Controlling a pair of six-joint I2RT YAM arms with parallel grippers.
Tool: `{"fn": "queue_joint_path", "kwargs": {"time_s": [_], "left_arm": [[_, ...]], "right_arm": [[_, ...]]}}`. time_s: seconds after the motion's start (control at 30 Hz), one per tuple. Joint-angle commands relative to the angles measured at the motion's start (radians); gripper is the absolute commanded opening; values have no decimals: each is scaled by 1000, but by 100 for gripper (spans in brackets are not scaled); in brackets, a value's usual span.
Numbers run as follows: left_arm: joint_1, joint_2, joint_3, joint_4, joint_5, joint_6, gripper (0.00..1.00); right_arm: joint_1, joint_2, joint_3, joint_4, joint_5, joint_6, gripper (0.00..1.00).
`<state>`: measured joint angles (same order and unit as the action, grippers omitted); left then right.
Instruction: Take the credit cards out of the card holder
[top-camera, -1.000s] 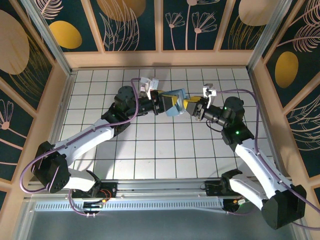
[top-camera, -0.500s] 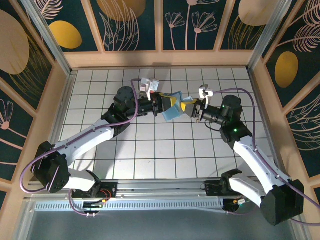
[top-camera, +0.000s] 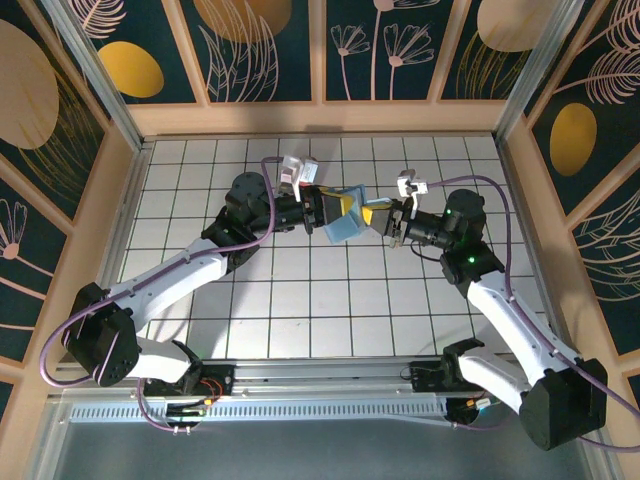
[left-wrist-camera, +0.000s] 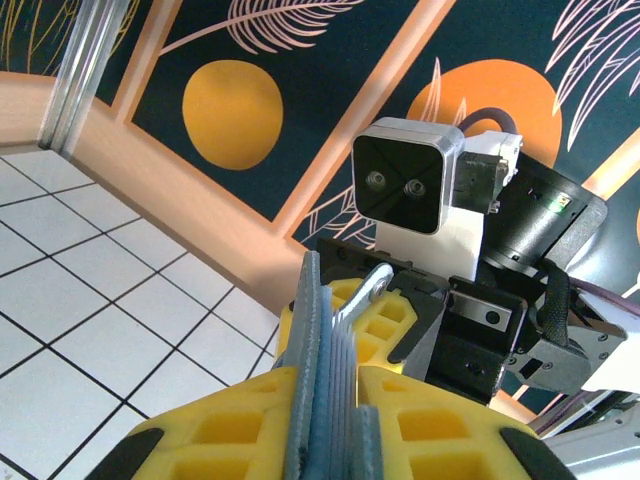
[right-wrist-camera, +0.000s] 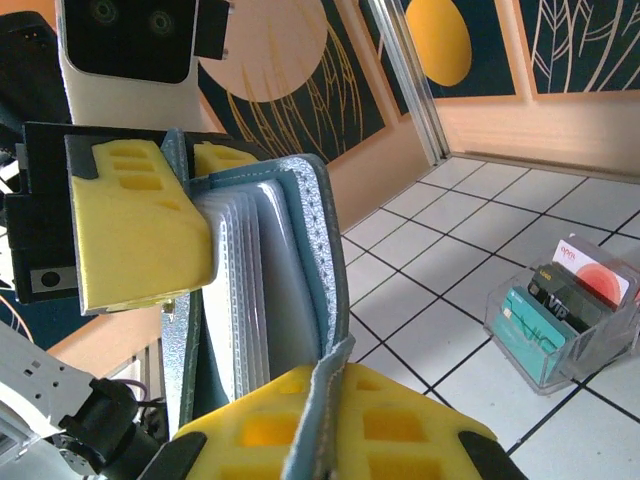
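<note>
Above the tiled table, the card holder hangs opened in mid-air: the left gripper clamps one half, and the right gripper is pinched tight on the other cover's edge.

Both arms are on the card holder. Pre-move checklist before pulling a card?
1. Left tool clamped on card holder: ok.
2. Right tool clamped on its cover flap: ok.
3. Card holder held open, plastic sleeves fanned: ok.
4. Card visible in a sleeve: cannot tell.
5. A tool free to pull a card: not ok, both grip.
6. Clear box stands apart from both tools: ok.
</note>
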<state>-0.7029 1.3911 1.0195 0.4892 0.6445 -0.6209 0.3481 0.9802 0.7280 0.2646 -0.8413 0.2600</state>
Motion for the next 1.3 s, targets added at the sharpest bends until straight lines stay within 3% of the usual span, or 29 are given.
{"fn": "queue_joint_path", "kwargs": {"time_s": [0.0, 0.07, 0.2, 0.4, 0.83, 1.27], "left_arm": [[-16, -20, 21, 62, -33, -2, 34], [-16, -22, 17, 25, -78, 4, 50], [-16, -18, 4, -34, -161, -1, 98], [-15, 15, -32, -67, -242, -45, 99], [-16, 161, -8, 33, -180, -114, 99], [-16, 232, 5, 75, -140, -106, 98]], "right_arm": [[19, -6, 31, -44, -2, -27, 0], [19, -5, 49, -88, 74, -25, 0], [19, 8, 65, -156, 231, 9, 0], [20, -3, 64, -211, 341, 55, 0], [45, -17, 157, -400, 554, 118, 0], [125, 91, 353, -703, 765, 151, 0]]}}
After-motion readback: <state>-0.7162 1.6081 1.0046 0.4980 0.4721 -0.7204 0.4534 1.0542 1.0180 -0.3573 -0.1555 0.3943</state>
